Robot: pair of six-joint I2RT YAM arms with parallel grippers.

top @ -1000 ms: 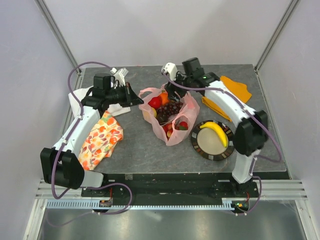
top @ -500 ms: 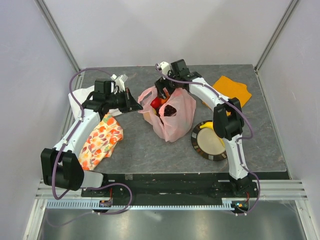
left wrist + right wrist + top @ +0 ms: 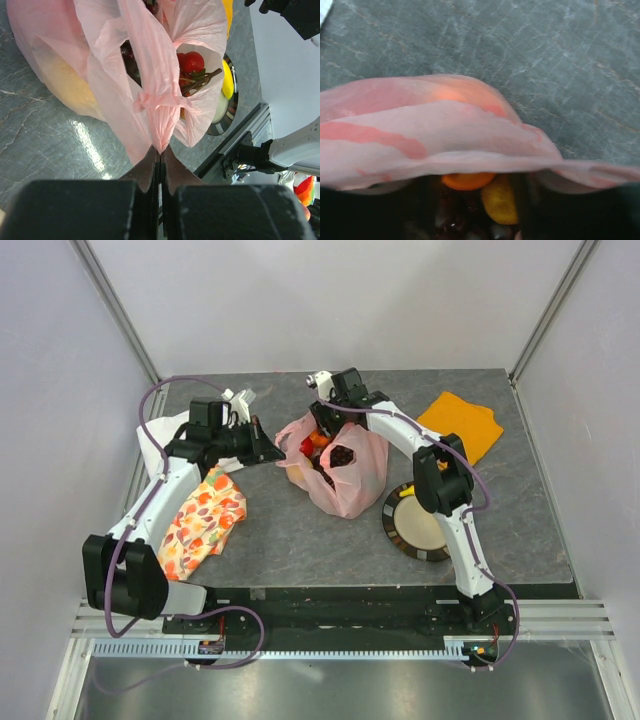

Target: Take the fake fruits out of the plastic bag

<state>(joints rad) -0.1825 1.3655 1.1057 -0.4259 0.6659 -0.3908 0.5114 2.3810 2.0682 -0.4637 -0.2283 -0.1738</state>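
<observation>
The pink plastic bag (image 3: 340, 475) stands mid-table, and my left gripper (image 3: 272, 450) is shut on its handle (image 3: 161, 135), holding it up. Through the bag in the left wrist view I see a red berry cluster (image 3: 192, 62), dark grapes (image 3: 131, 55) and a yellow apple (image 3: 70, 85). My right gripper (image 3: 322, 430) is down in the bag's mouth. In the right wrist view its dim fingers stand apart under the bag film (image 3: 445, 135), around dark grapes (image 3: 450, 215), with an orange (image 3: 467, 180) and a yellow-brown fruit (image 3: 500, 200) just beyond. A yellow banana (image 3: 227, 80) lies on the plate.
A round plate (image 3: 405, 530) sits right of the bag, partly under my right arm. An orange cloth (image 3: 462, 423) lies at the back right. A floral cloth (image 3: 200, 520) and a white cloth (image 3: 158, 432) lie by my left arm.
My right arm has swung left and lowered its gripper into the bag's mouth. The bag has bunched up taller and narrower. My left gripper has kept its hold on the handle.
</observation>
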